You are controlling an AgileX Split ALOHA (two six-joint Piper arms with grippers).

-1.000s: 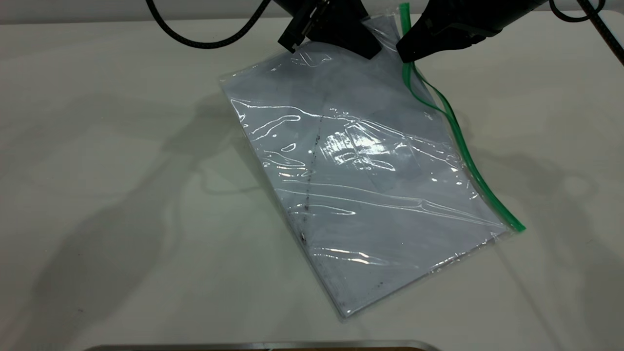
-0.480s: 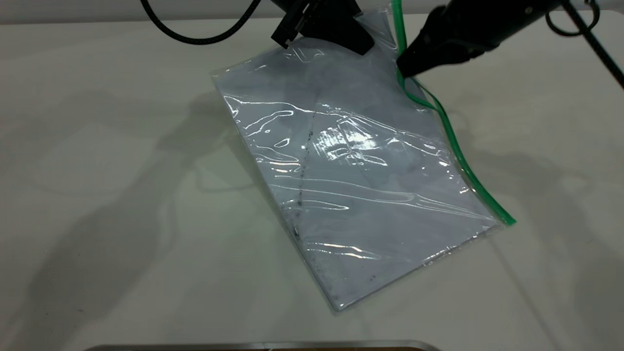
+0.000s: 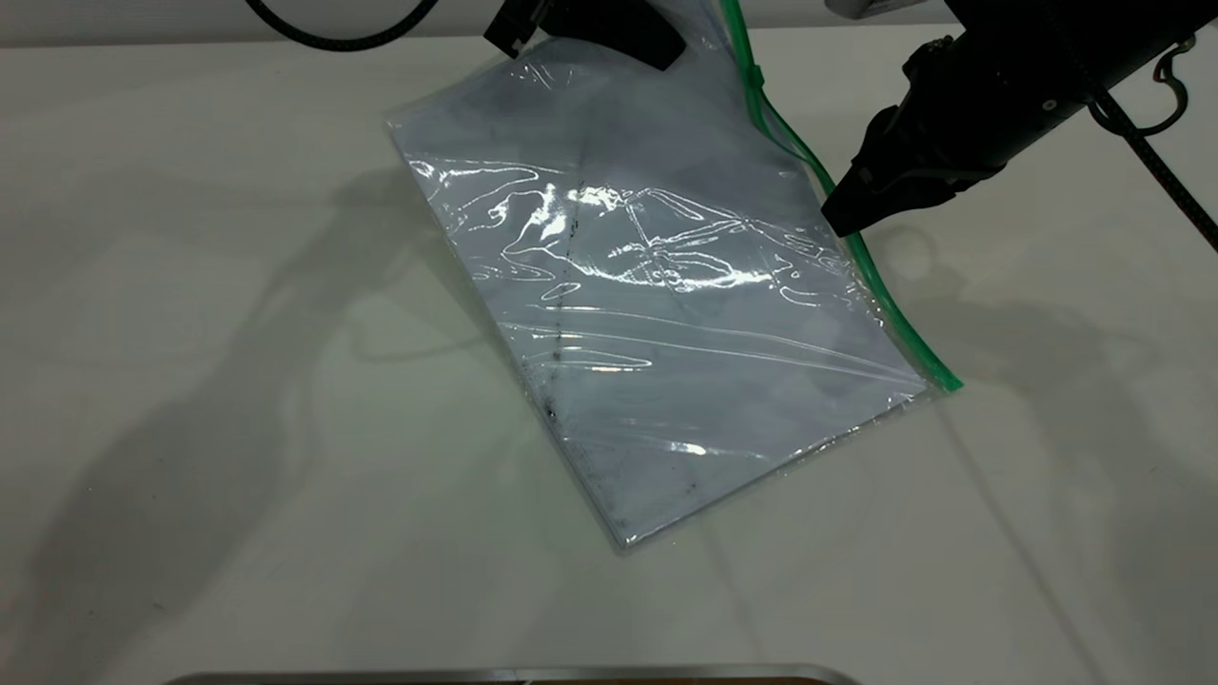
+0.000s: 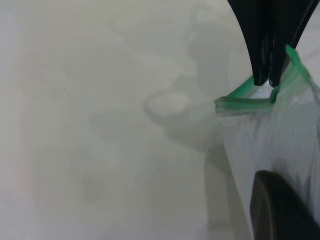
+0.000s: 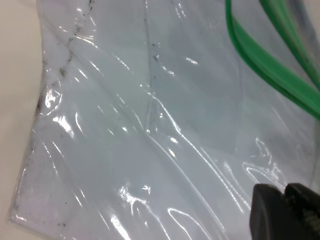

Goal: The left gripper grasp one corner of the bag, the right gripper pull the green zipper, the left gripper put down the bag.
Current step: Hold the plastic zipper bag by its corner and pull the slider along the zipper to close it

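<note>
The left gripper (image 3: 580,29) is black and blocky, trailing a thick braided black cable. The right gripper (image 3: 856,205) is a long black tapered wedge with a thin cable and small screws.

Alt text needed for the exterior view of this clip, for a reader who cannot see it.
A clear bag with paper inside is lifted at its far corner by the left gripper, its near end resting on the white table. The right gripper has its tip at the green zipper along the bag's right edge.
</note>
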